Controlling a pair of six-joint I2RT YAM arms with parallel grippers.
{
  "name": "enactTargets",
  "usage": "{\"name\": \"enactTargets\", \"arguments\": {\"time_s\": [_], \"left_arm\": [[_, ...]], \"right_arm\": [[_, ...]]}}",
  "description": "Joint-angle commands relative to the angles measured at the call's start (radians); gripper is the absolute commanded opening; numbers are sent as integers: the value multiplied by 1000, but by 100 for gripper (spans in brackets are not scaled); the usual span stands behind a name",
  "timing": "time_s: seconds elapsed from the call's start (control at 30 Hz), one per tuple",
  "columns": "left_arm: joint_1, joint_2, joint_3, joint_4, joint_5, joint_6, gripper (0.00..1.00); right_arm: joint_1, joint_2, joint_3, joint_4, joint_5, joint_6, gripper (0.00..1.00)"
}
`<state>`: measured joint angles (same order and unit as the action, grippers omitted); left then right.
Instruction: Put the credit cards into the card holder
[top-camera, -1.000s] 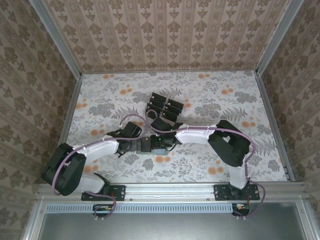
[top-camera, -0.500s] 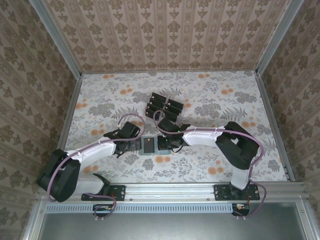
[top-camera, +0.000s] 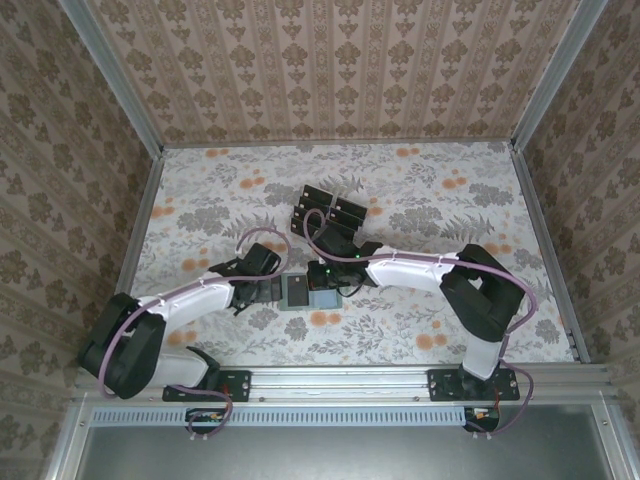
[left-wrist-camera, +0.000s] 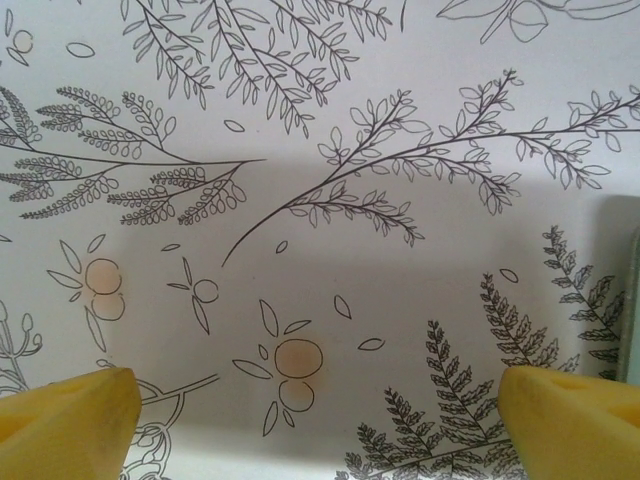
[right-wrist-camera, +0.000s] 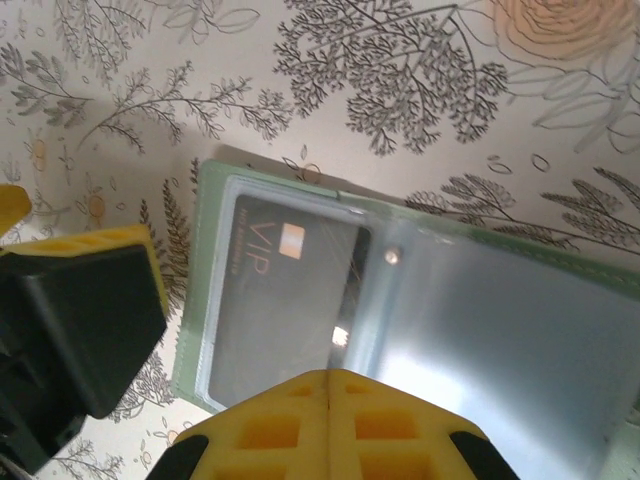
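The card holder (top-camera: 325, 299) lies open on the flowered cloth in the top view. One black credit card (right-wrist-camera: 285, 300) marked VIP sits under the clear pocket of the card holder's (right-wrist-camera: 510, 330) left half. My right gripper (right-wrist-camera: 328, 374) is shut with nothing between its fingers, its tip over the fold; in the top view the right gripper (top-camera: 318, 286) hangs at the far edge. My left gripper (left-wrist-camera: 315, 388) is open over bare cloth just left of the card holder's edge (left-wrist-camera: 634, 300); the left gripper (top-camera: 267, 292) holds nothing. More credit cards (top-camera: 345, 212) stand behind.
A clear rack (top-camera: 318, 222) holds several black cards behind the wallet, near the table's middle. Patterned walls and metal rails (top-camera: 140, 215) close in the table on three sides. Cloth lies open to the left, right and front of the wallet.
My left gripper has stayed just left of the wallet. My right arm has shifted, uncovering the open wallet with the card in its pocket.
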<state>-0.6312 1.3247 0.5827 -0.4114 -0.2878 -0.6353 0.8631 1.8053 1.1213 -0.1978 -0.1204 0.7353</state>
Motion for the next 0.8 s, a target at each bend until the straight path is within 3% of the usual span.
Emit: {"name": "enactTargets", "arguments": {"time_s": [0.0,0.77], "left_arm": [[8,13,-12,8,1,-22,100],[5,55,-18,43,22,-27,100]], "right_arm": [[8,44,25,12,-25,2,4],[41,145,66,52,-74,39,3]]}}
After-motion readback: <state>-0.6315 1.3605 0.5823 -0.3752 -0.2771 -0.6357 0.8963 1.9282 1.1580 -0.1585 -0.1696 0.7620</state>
